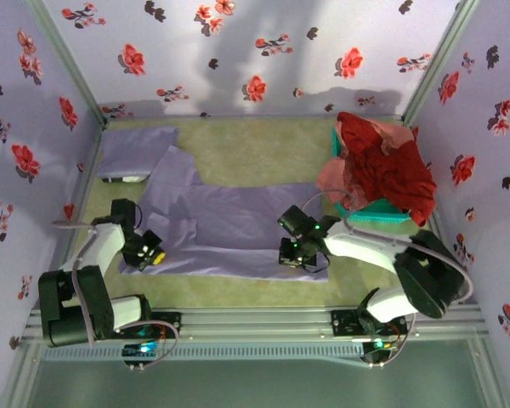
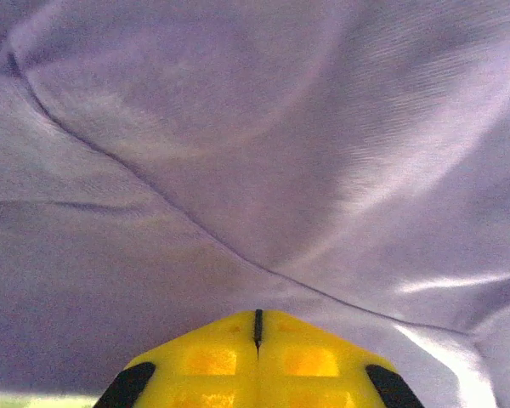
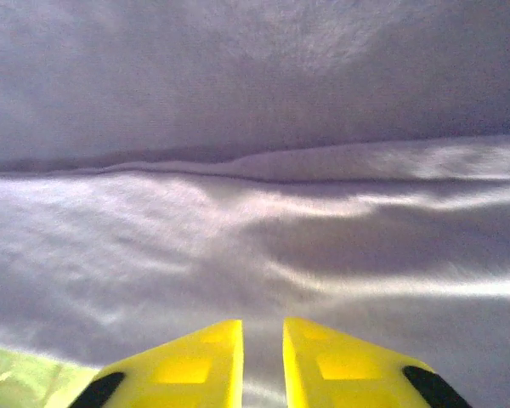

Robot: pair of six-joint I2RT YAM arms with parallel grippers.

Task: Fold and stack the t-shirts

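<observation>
From above, one lavender t-shirt point(image 1: 238, 225) lies spread flat on the table point(image 1: 263, 140), left of the teal basket point(image 1: 382, 217). A second, folded lavender t-shirt point(image 1: 138, 151) sits far left of the basket, towards the back. The basket holds a heap with a red t-shirt point(image 1: 391, 166) and a pink t-shirt point(image 1: 336, 178).

The left gripper point(image 1: 149, 255) rests at the spread shirt's edge farthest from the basket. The right gripper point(image 1: 289, 253) is on the shirt's near edge, closer to the basket.

The left wrist view adds that the left gripper point(image 2: 257, 316) is clenched tight against creased lavender cloth; I cannot tell whether cloth is pinched. In the right wrist view the right gripper point(image 3: 263, 325) stands slightly parted, released, over the fabric.
</observation>
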